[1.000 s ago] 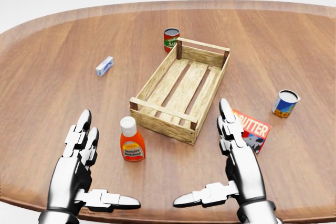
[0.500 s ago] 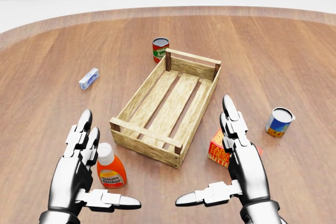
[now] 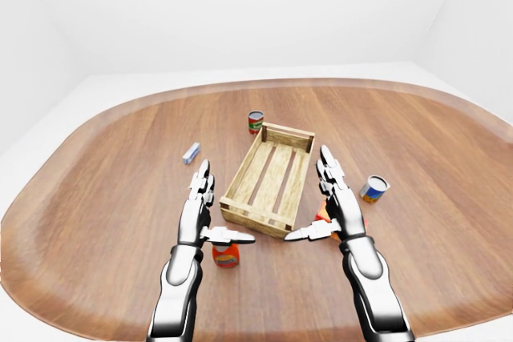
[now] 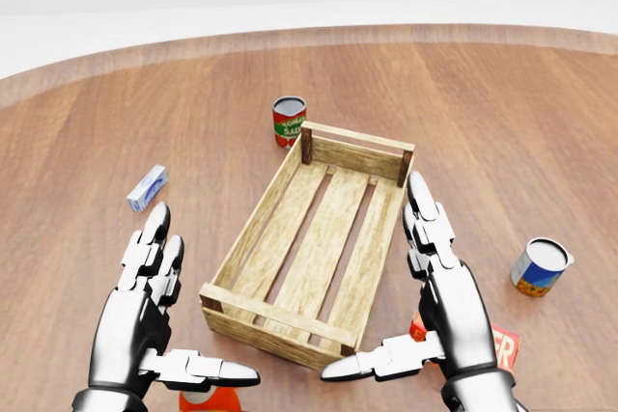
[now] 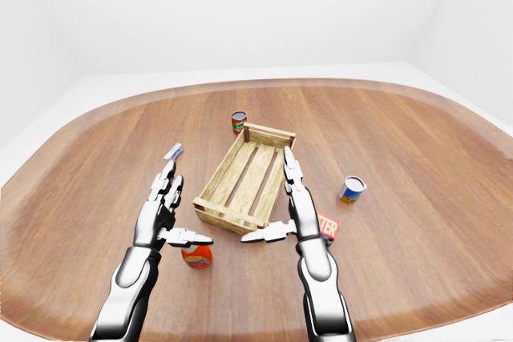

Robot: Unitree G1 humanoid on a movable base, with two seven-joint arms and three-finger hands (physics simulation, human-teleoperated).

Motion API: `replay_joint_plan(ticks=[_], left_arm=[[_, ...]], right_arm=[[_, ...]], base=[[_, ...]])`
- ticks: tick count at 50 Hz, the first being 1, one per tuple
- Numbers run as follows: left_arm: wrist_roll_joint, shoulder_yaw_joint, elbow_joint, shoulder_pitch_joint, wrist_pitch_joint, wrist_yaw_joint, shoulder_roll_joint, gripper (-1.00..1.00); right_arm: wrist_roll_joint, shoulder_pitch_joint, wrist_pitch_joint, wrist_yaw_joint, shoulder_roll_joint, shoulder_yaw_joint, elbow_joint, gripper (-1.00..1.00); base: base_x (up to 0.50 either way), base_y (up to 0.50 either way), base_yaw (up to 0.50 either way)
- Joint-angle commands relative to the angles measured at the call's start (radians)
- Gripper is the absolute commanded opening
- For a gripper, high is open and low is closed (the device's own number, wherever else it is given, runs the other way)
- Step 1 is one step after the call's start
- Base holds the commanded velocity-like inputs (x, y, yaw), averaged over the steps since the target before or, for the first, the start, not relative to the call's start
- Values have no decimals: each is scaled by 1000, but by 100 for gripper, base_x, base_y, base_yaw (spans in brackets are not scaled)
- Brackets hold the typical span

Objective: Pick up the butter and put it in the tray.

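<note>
Two hands hang over the wooden counter (image 5: 417, 222), and neither holds anything. On the far left lies a small pale blue-and-white packet (image 4: 146, 187), flat and boxy. My left hand (image 4: 145, 306) hovers near me with its fingers (image 4: 154, 238) spread straight and the thumb stuck out sideways; below it sits an orange ketchup bottle (image 5: 196, 256), rounded and glossy, likely squeezable plastic. Farther off stands a red-and-green tin can (image 4: 288, 121), a smooth upright cylinder. The tray (image 4: 253, 229) is a slatted crate of rough, pale wood with gaps between its floor boards and low walls, lying between my two hands.

My right hand (image 4: 444, 306) is likewise splayed, fingers apart and clamped on nothing. The butter (image 5: 328, 226) lies on the counter just right of the tray's near corner, flat, half hidden beneath my right hand in the head view. It is a red carton with white lettering, flat and rectangular. I judge it light and fairly stiff at the edges, though the card faces may dent under a hard squeeze, and the printed surface looks slick. Pinching across its two long sides seems best, since its broad face lies flat on the counter. At the far right stands a blue-and-yellow can (image 4: 539, 267) with a pale top.
</note>
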Motion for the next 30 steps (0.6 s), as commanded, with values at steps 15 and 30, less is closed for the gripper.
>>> replay_joint_plan(ticks=[15, 30], left_arm=[[1, -4, 2, 2, -2, 0, -1, 100], [0, -7, -3, 7, -3, -2, -2, 100]], right_arm=[[-14, 5, -9, -1, -1, 6, 2, 100], [-25, 15, -26, -7, -1, 9, -3, 100]], base=[[50, 13, 0], [20, 20, 0]])
